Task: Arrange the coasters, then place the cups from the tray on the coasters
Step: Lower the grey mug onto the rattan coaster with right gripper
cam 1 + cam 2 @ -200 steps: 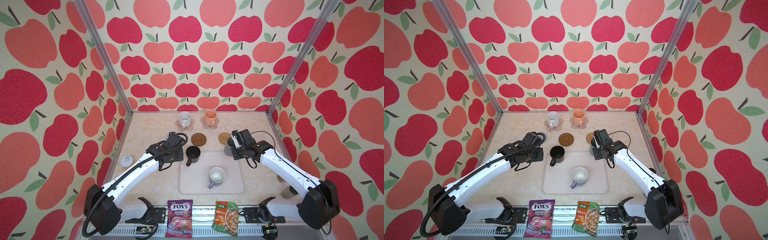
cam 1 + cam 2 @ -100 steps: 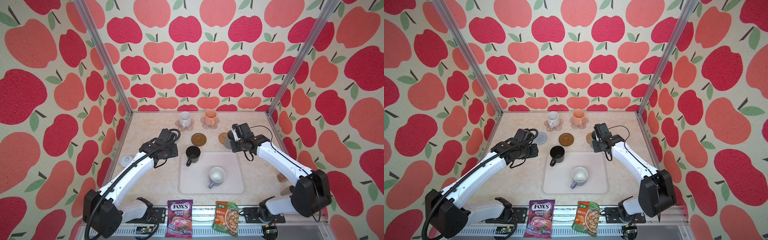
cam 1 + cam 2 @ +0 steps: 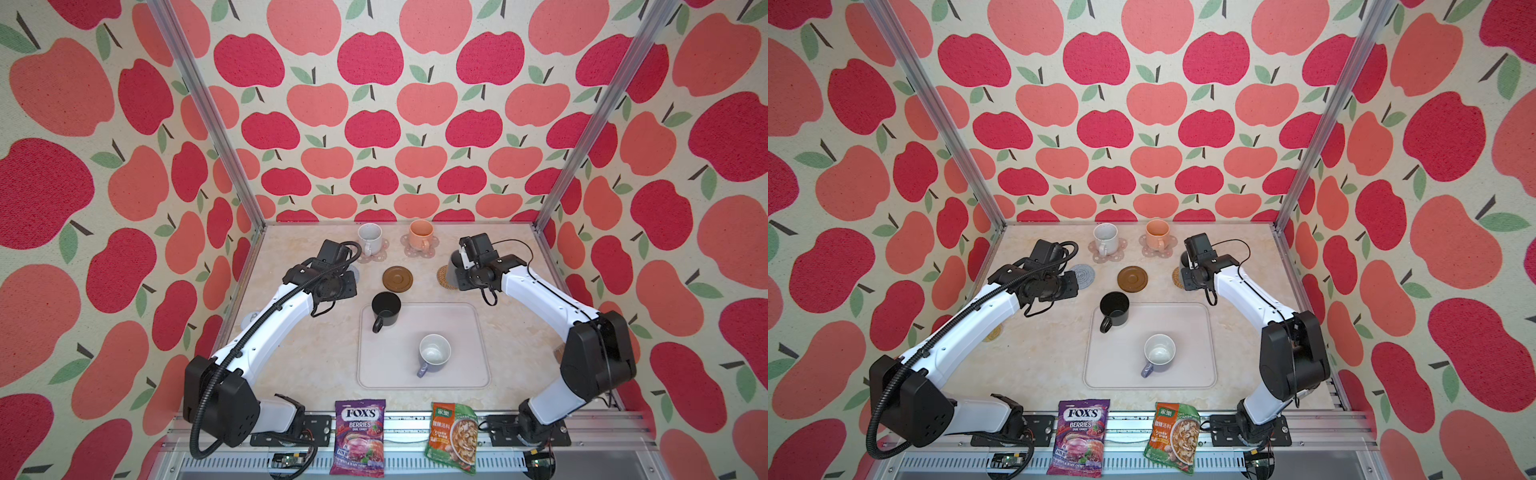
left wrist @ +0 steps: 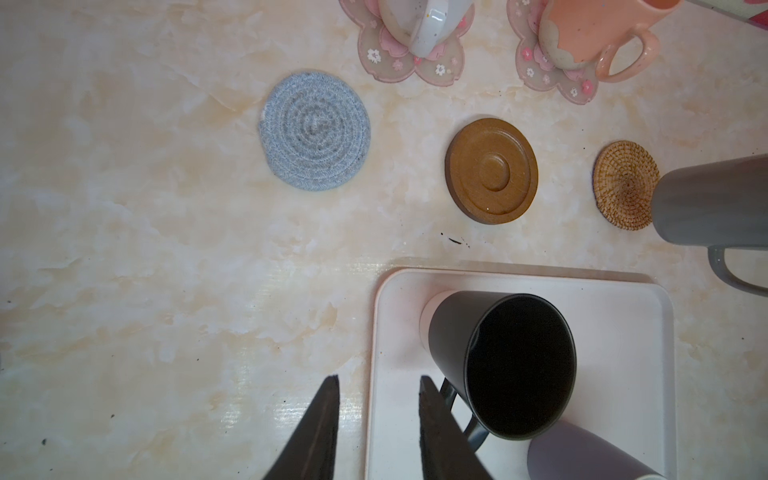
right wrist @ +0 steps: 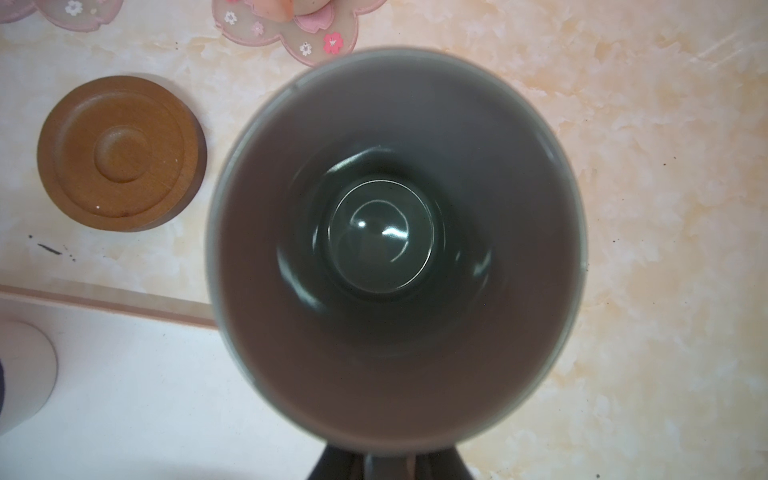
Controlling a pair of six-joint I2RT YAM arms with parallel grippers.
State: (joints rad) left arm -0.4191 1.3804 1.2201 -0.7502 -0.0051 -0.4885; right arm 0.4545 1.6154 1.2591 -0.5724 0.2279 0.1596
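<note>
Right wrist: right pincer [image 5: 390, 457] tight on dark grey mug [image 5: 390, 249]; left wrist: left pincer [image 4: 376, 380] slightly parted, empty.

Enclosed on three sides by apple-print wall panels [image 3: 374, 124], red and coral on cream. Joined at rear corners by aluminium posts [image 3: 204, 112]. Floored with beige marble-look tabletop [image 3: 316, 357]. Aluminium rail [image 3: 405, 424] along front edge. Lit evenly.

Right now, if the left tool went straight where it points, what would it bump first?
The left tool would probably meet the table, right beside the tray rim, close to the black mug; depth is unclear.
</note>
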